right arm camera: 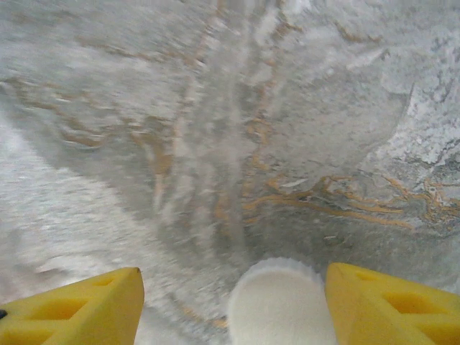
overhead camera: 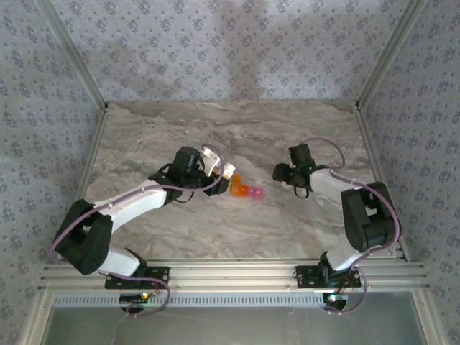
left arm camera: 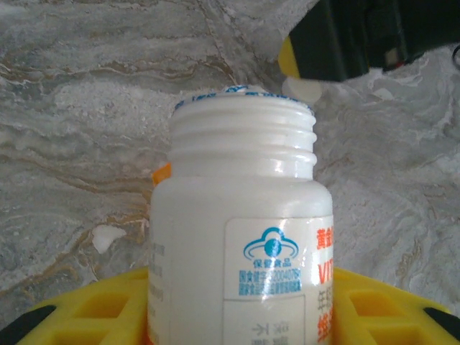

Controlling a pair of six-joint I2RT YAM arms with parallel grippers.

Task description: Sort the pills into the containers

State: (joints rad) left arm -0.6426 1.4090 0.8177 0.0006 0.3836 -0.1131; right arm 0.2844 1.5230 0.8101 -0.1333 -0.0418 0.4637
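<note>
My left gripper (overhead camera: 215,169) is shut on a white pill bottle (left arm camera: 241,237). The bottle's cap is off and its threaded neck (left arm camera: 243,133) is bare. Yellow fingers (left arm camera: 93,309) press on both of its sides. The containers (overhead camera: 248,190), an orange-to-pink strip of small boxes, lie on the table just right of that gripper. An orange corner of the strip (left arm camera: 162,175) peeks out behind the bottle. My right gripper (overhead camera: 279,172) hovers right of the strip, open, fingers wide apart. The white ribbed cap (right arm camera: 280,305) sits low between them, against the right finger (right arm camera: 388,302). The pills are hidden.
The marble table (overhead camera: 237,129) is walled by patterned panels at the back and both sides. An aluminium rail (overhead camera: 230,277) runs along the near edge by the arm bases. The right gripper's black body (left arm camera: 366,32) hangs close beyond the bottle mouth.
</note>
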